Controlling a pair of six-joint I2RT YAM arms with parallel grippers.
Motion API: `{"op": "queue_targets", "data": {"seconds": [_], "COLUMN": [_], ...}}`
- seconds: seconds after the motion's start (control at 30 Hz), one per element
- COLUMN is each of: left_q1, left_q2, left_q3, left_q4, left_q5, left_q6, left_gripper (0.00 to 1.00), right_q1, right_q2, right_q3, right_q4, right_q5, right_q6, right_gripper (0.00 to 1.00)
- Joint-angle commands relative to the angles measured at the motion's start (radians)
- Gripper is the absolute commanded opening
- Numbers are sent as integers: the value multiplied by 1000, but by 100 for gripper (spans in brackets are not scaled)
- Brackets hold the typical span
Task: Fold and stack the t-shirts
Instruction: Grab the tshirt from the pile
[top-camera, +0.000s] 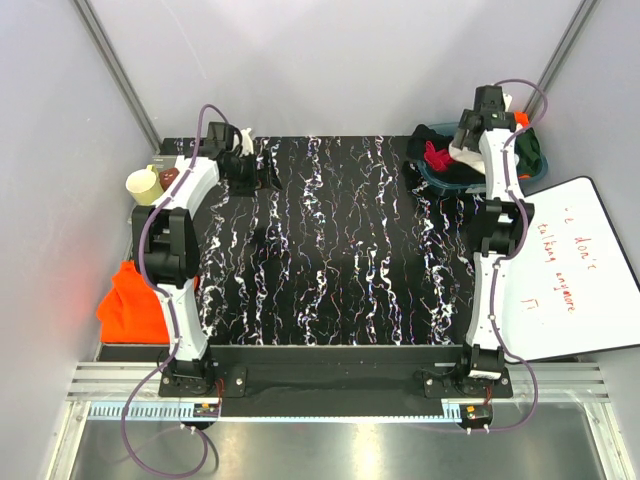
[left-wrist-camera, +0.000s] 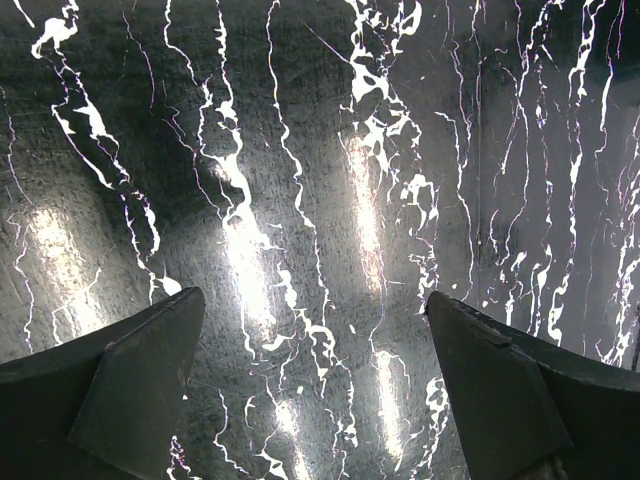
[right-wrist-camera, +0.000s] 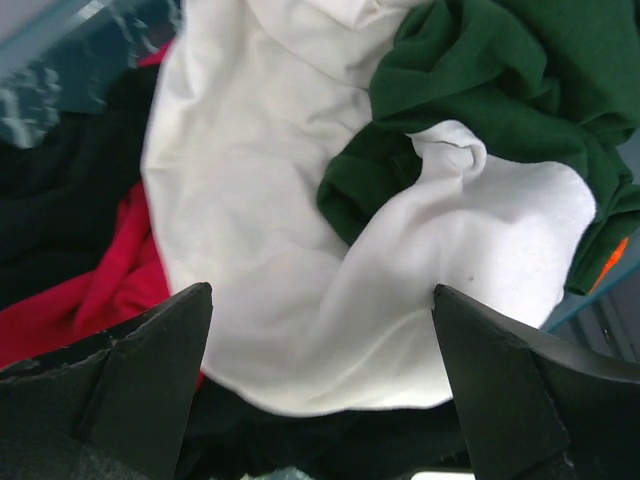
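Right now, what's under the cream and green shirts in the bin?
A magenta shirt and black cloth show beneath the cream shirt. The floor of the bin and anything deeper are covered.

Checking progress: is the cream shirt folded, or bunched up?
Bunched up: the cream shirt lies crumpled in deep creases, a separate green shirt against it, below the open right claw.

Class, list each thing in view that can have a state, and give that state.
left end effector: open, empty.
right end effector: open, empty.
cream t-shirt: crumpled, unfolded, beneath right end effector.
magenta t-shirt: crumpled, unfolded, beside cream t-shirt.
orange t-shirt: folded, lying flat, apart from the others.
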Motion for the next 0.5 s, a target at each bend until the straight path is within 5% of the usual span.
{"op": "queue_targets", "data": {"seconds": [0.0, 0.07, 0.13, 0.17, 0.23, 0.47], "left_q1": [8, 10, 10, 10, 10, 10], "left_q2": [-8, -8, -3, -2, 1, 6], "left_q3": [34, 39, 47, 50, 54, 45], "left_q4": [-9, -18, -27, -31, -35, -35], "left_q5": [29, 21, 15, 12, 6, 19], "left_q6": [17, 21, 23, 26, 21, 7], "left_gripper": [99, 99, 99, 99, 99, 99], "right_q1": [-9, -11, -11, -11, -11, -10], "right_q2": [44, 62, 69, 73, 66, -20], "right_q3": [48, 51, 62, 68, 70, 70], "right_q4": [26, 26, 26, 26, 26, 26], "right_q5": [74, 80, 68, 62, 61, 65], "right_q6": [-4, 3, 7, 9, 29, 33], "right_gripper": [99, 93, 77, 29, 0, 0]}}
